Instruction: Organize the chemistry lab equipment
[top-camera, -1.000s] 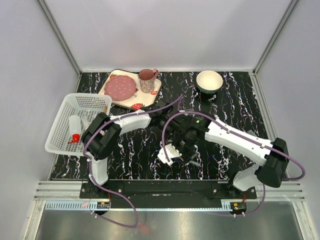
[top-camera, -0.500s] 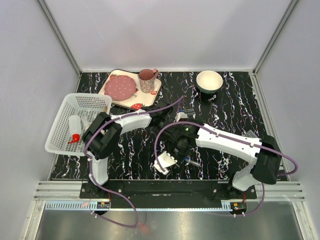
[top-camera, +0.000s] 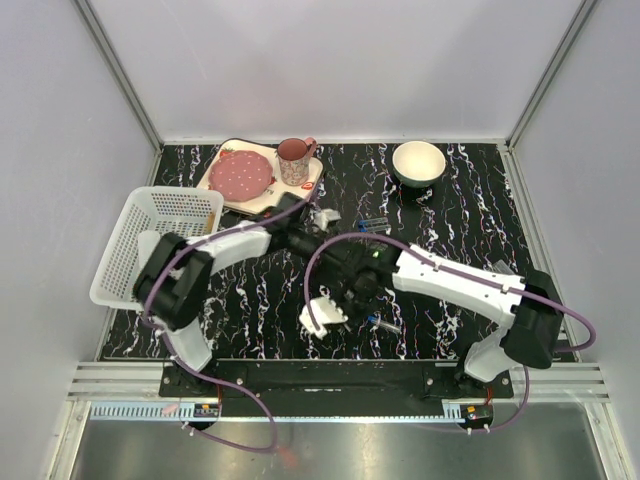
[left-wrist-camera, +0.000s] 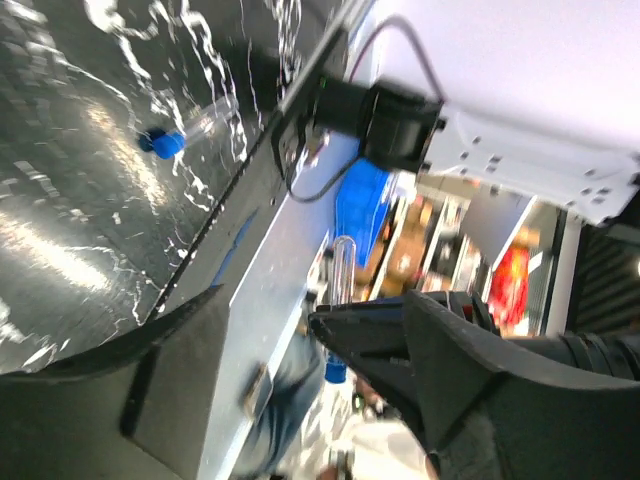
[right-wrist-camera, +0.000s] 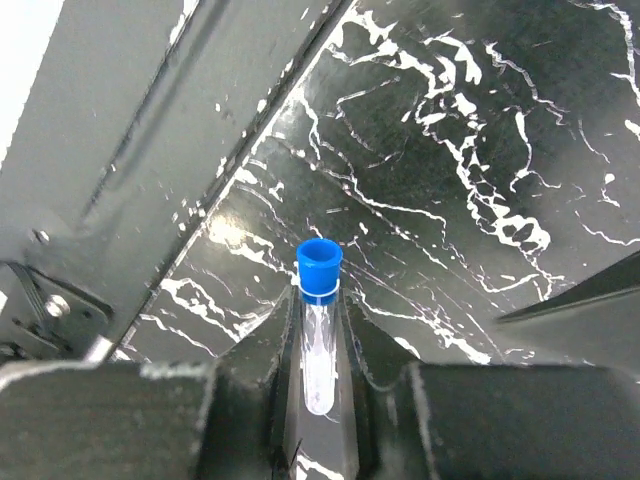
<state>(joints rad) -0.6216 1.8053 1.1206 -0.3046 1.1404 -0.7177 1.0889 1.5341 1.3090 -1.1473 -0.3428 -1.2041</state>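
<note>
Glossy marbled tabletop (right-wrist-camera: 450, 150); clear, seemingly plastic tube (right-wrist-camera: 318, 345)

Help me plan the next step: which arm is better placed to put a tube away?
Right. The right gripper is shut on a tube, ready to carry it; the left gripper stands open.

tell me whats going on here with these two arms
Two robot arms are sorting lab gear on a black marbled table. The right hand is shut on a small blue-capped test tube. The left hand is open near mid-table. A second tube lies loose on the table, and a white basket sits at the left.
</note>
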